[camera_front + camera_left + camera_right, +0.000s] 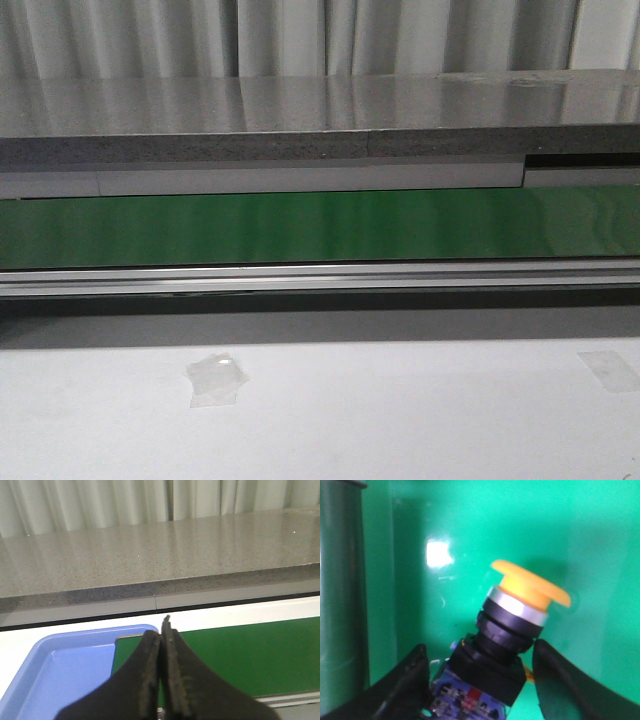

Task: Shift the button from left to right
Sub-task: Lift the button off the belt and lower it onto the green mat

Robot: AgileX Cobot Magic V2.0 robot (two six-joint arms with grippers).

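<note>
Right wrist view: the right gripper [480, 680] has its jaws spread, the button [507, 635] standing between them at lower centre, tilted, yellow cap toward the upper right, on a green surface [545, 530]. The left gripper [161, 672] has its jaws pressed together, empty, above a blue tray [65, 665] at lower left.

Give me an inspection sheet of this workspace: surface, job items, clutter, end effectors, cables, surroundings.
Surface: green conveyor belt behind a white table.
Job's things: yellow-capped button over a green bin floor, tilted, between the right end effector's fingers.
Clutter: two clear tape patches on the table; blue tray beside the belt.
Grippers: left end effector shut, empty; right end effector spread around the button's black body, contact not clear.
Cables: nothing seen.
Surroundings: grey stone counter, pale curtain behind.
</note>
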